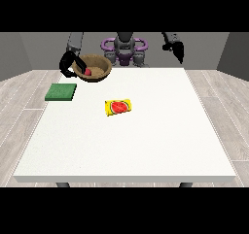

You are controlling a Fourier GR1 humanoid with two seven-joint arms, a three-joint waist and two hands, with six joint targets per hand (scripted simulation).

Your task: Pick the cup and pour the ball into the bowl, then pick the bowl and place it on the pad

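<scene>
While the hand at the view's left (68, 66) curls round the rim of one bowl (96, 68), the bowl hangs tilted above the table's (146, 145) far left corner. It's round, brown, wood-look, w/ one small red ball (88, 71) inside. One flat green square pad (61, 91) lies at the left edge. One yellow packet w/ watermelon print (118, 107) sits near centre. The hand at the view's right (177, 49) is raised, fingers can't tell.

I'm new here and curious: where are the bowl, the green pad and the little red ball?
bowl (99, 75): front view, front rim.
green pad (61, 91): front view, top face.
red ball (88, 72): front view, inside the bowl.
</scene>
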